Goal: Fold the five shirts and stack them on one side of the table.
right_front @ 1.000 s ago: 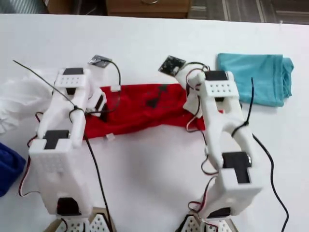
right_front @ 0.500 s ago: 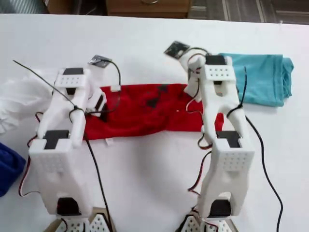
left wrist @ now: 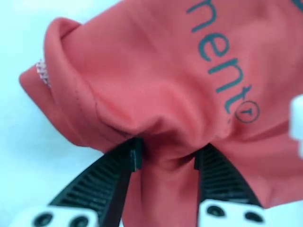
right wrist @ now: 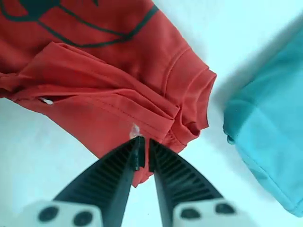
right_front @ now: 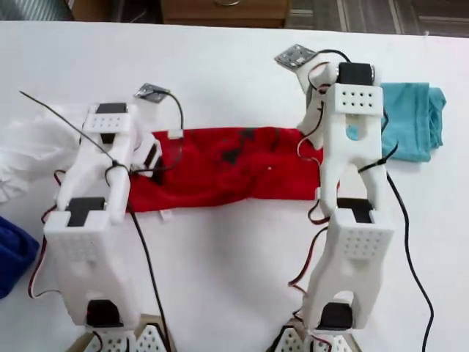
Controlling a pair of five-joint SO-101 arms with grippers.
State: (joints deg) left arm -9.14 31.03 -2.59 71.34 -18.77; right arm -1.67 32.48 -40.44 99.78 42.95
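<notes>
On the white tabletop (right_front: 234, 66), a red shirt (right_front: 220, 169) lies stretched in a long band between the two arms, with a teal shirt (right_front: 414, 121) near its right end. The left gripper (left wrist: 165, 153) pinches a bunch of red cloth. The right gripper (right wrist: 142, 146), pressed nearly together, hovers empty over the opposite end.

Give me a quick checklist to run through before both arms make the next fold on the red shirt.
1. Left gripper pinching the red shirt: ok, fabric is bunched between its fingers.
2. Right gripper shut on the shirt's hem: not ok, its fingers are empty above the cloth.
3. Red shirt lying flat: not ok, it is creased and doubled over at the right gripper's end.
4. Teal shirt apart from the red shirt: ok, bare table shows between them.
</notes>
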